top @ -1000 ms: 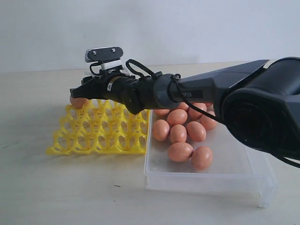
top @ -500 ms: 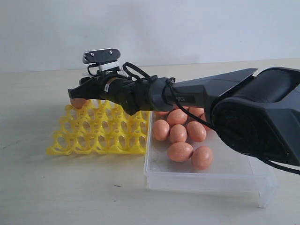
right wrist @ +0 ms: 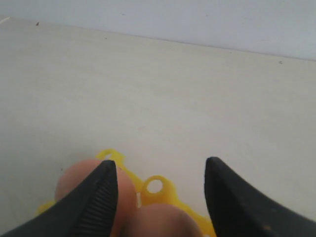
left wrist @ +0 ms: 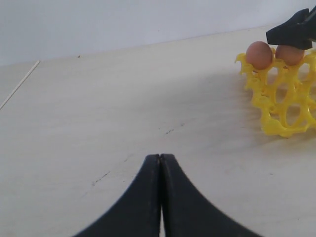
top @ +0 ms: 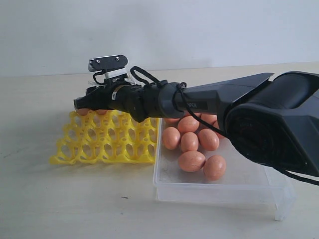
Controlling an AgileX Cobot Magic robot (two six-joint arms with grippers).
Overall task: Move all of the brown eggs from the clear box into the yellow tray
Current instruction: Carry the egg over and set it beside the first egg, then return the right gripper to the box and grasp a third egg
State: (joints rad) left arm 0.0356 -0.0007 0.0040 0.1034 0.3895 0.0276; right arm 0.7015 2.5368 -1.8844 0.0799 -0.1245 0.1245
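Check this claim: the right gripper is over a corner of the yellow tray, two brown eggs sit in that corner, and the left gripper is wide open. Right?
No: the left gripper is shut, jaws pressed together, as the left wrist view shows. The right gripper over the yellow tray corner and the two brown eggs there are correct.

The right arm (top: 224,99) is matte black, with a bulky rounded housing and small white lettering (top: 198,105). Black cables (top: 149,78) loop along it; a grey two-lens camera (top: 107,61) sits on a white bracket (top: 117,74).
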